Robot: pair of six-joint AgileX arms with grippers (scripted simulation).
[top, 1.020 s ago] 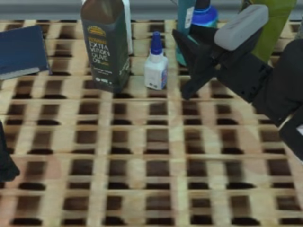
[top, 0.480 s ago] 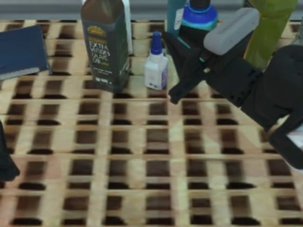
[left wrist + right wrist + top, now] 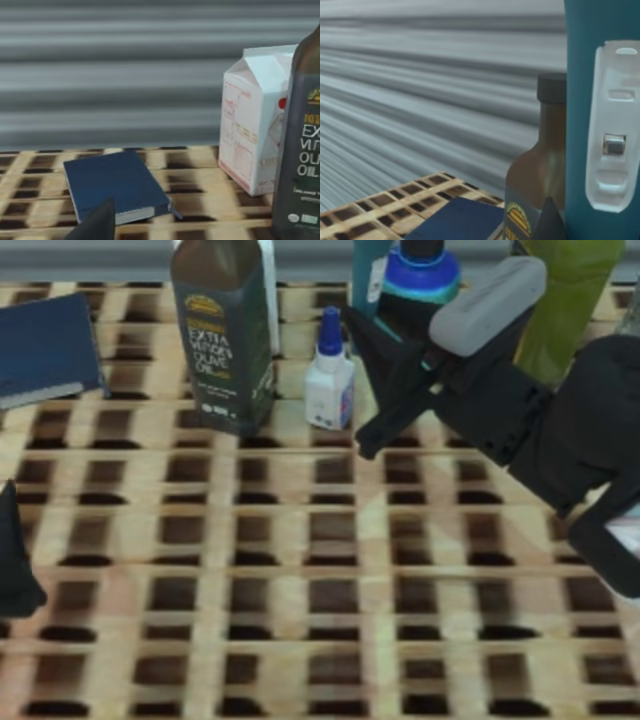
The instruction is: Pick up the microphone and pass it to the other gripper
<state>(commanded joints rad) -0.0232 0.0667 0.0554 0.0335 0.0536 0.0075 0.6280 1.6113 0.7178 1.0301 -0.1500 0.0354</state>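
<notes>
The microphone's teal handle [image 3: 364, 262] with its white strip is held between my right gripper's fingers, near the table's far edge. In the right wrist view the handle [image 3: 580, 100] fills the side of the picture very close, beside one black fingertip [image 3: 550, 220]. The right gripper, with a grey oblong block on top, is shut on the microphone, right of the glue bottle. The microphone's head is hidden. My left gripper [image 3: 15, 560], the other gripper, sits at the table's left edge, open and holding nothing. One of its fingers [image 3: 97, 222] shows near the blue book.
A dark olive oil bottle [image 3: 222, 335] and a white glue bottle with blue cap [image 3: 328, 380] stand at the back. A blue book [image 3: 45, 348] lies back left. A milk carton [image 3: 252, 120], a blue-topped bottle [image 3: 420, 275] and a green bottle [image 3: 575, 300] line the far edge.
My right gripper carried the microphone leftward toward the glue bottle, then held still. My left gripper rose slightly along the left edge.
</notes>
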